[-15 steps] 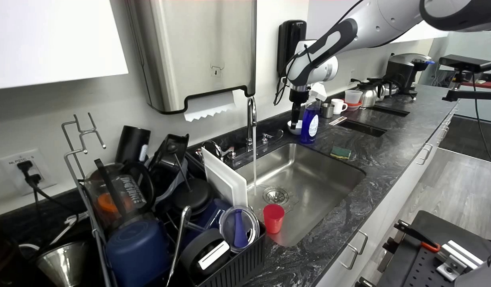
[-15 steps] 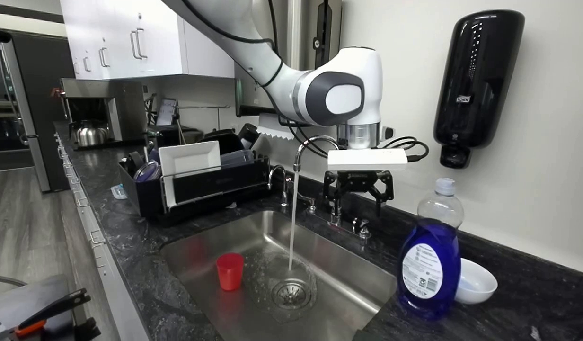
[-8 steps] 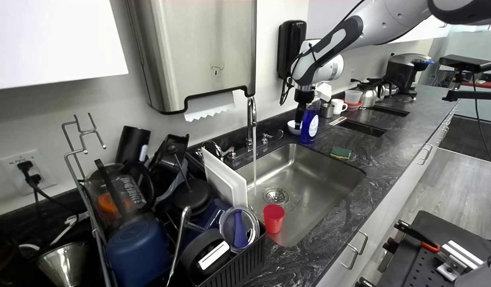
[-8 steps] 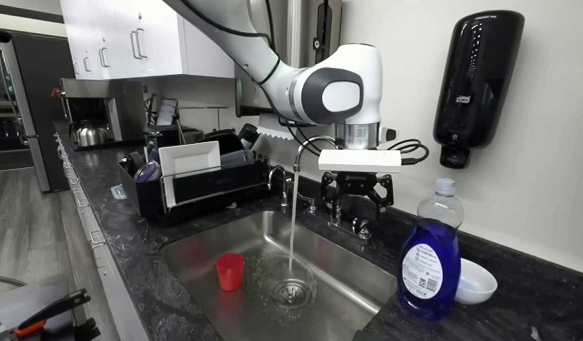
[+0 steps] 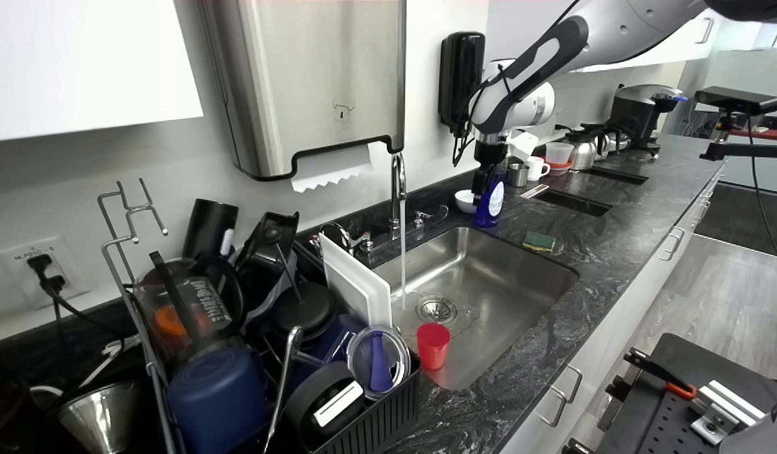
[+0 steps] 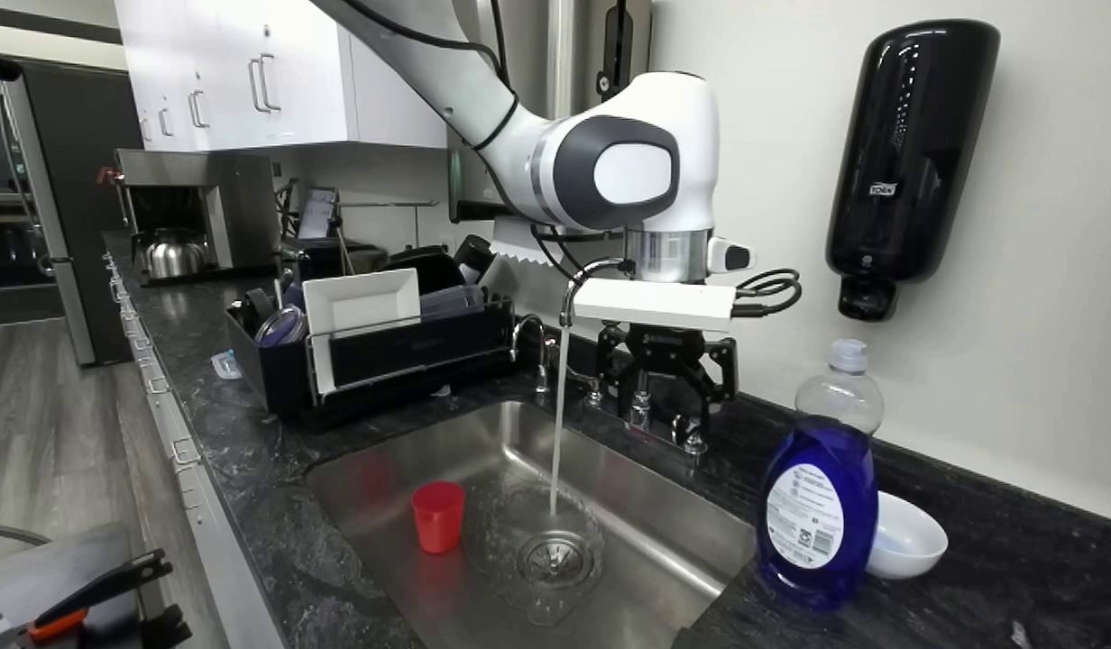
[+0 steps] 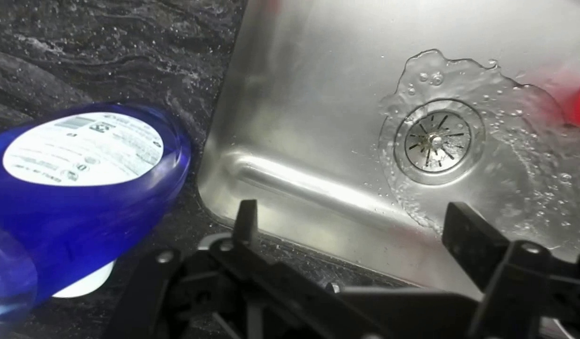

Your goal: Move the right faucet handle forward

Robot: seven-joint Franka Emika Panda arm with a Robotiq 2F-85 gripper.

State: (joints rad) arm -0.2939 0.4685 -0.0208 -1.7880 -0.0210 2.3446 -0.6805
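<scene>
In an exterior view, a bottle of blue dish soap (image 6: 817, 500) is standing upright at the near right of the counter (image 6: 1033, 577), and a white bowl (image 6: 916, 541) is sitting just beside it on the right. To the left, the sink (image 6: 646, 590) is holding a red cup (image 6: 438, 516), which is standing upright left of the drain (image 6: 555, 561) and apart from it. Water (image 6: 558, 433) is falling from the tall chrome spout (image 6: 569, 299) and landing just beyond the drain. Along the wall side of the sink, the right faucet handle (image 6: 694, 442) is sitting between the spout's base and the soap bottle. The claw (image 6: 665, 413) is hanging near the handle, higher than it and apart from it, pointing down and spreading its two fingers (image 7: 473, 247) wide. Beyond the claw, to the left, the left faucet handle (image 6: 594, 394) is showing. Farther off, a white square plate (image 6: 362, 306) is standing in a black dish rack (image 6: 280, 379), and at the far left a steel pot (image 6: 174, 254) is resting on the counter.
</scene>
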